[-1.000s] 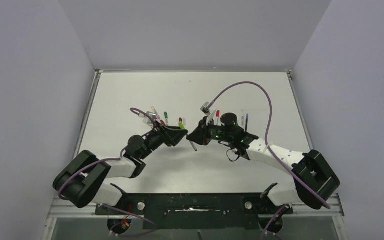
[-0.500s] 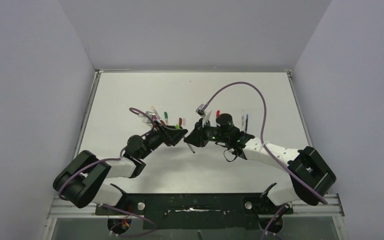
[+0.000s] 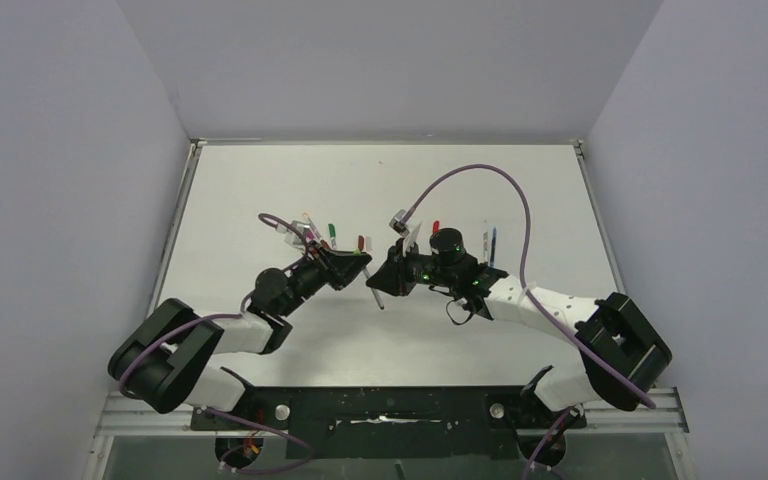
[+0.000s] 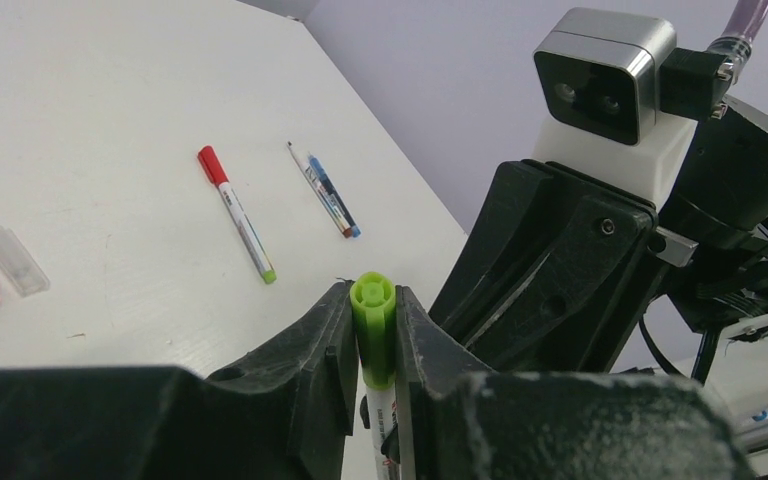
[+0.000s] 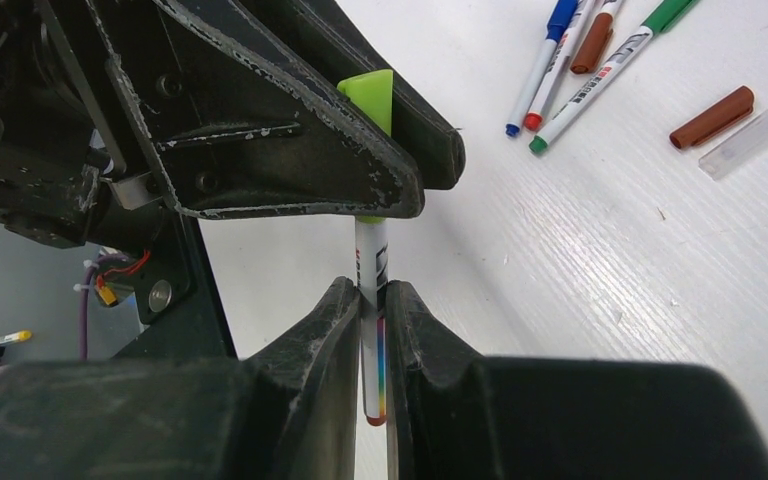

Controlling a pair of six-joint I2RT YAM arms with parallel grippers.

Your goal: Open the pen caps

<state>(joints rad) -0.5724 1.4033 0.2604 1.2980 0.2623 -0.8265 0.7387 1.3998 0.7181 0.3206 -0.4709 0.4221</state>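
Right hand [image 3: 376, 284] nearer left hand's [image 3: 359, 263] cap [image 4: 373, 325]

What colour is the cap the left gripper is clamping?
Lime green; the cap shows best in the left wrist view, pinched in the left gripper.

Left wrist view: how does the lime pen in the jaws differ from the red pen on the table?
The lime pen is held off the table, cap in the left gripper, barrel in the right gripper, jaws shut; the red pen lies flat and free. The lime pen's cap is lime; the red pen's, red. Both have white barrels and caps on.
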